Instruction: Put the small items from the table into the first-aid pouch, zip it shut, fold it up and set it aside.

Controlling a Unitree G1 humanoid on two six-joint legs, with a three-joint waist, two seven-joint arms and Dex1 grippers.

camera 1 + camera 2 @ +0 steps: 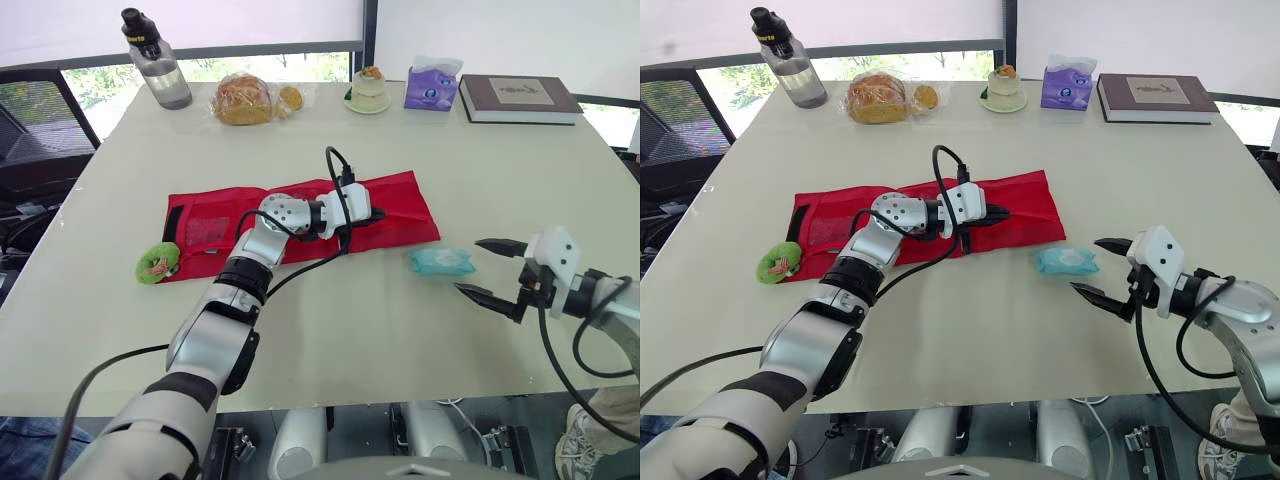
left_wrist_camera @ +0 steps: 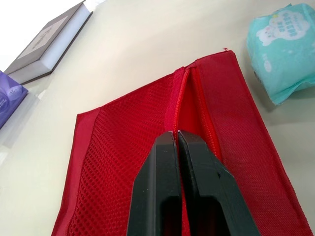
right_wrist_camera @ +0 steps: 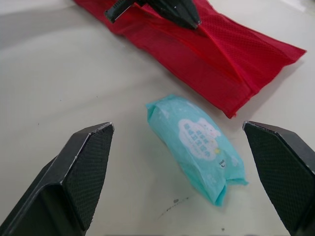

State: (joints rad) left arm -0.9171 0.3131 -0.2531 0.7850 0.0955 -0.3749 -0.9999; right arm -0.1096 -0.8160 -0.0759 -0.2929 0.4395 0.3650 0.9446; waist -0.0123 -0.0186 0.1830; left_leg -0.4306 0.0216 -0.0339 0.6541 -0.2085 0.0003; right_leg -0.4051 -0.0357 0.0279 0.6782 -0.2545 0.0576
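Note:
The red first-aid pouch (image 1: 210, 225) lies unfolded and flat in the middle of the white table (image 1: 350, 330). My left gripper (image 1: 378, 213) rests on its right half, shut on the fabric along the zipper (image 2: 203, 105); whatever sits between the fingertips (image 2: 170, 142) is hidden. A teal packet of wipes (image 1: 441, 262) lies on the table just off the pouch's right end. My right gripper (image 1: 470, 266) hovers right of that packet, open, and the wipes (image 3: 197, 142) sit ahead between its two fingers. A small green round item (image 1: 158, 264) lies at the pouch's left end.
Along the far edge stand a water bottle (image 1: 157, 62), a bag of bread (image 1: 245, 98), a small cake on a plate (image 1: 369, 90), a purple tissue pack (image 1: 432, 86) and a book (image 1: 518, 98). A black chair (image 1: 30, 130) stands off the table's left side.

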